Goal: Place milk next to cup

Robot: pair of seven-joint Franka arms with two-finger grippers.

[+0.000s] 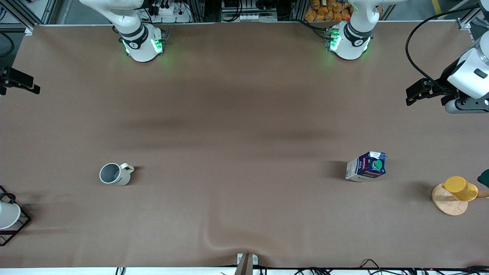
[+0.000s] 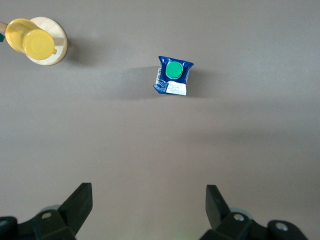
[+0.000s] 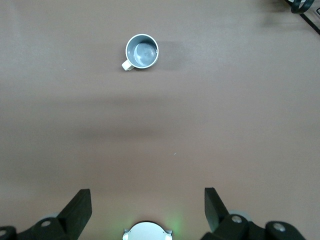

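Note:
The milk [image 1: 366, 166], a dark blue carton with a green cap, stands upright on the brown table toward the left arm's end; it also shows in the left wrist view [image 2: 173, 76]. The cup [image 1: 114, 174], an off-white mug with a grey inside and one handle, stands upright toward the right arm's end, well apart from the milk; it also shows in the right wrist view [image 3: 142, 51]. My left gripper [image 2: 149, 192] is open and empty, high over the table short of the milk. My right gripper [image 3: 147, 196] is open and empty, high over the table short of the cup. Both grippers show in the front view.
A yellow cup [image 1: 460, 188] hangs on a wooden stand with a round base at the left arm's end, also in the left wrist view [image 2: 32, 40]. A white cup sits in a black wire rack [image 1: 15, 225] at the right arm's end. My right gripper juts in there.

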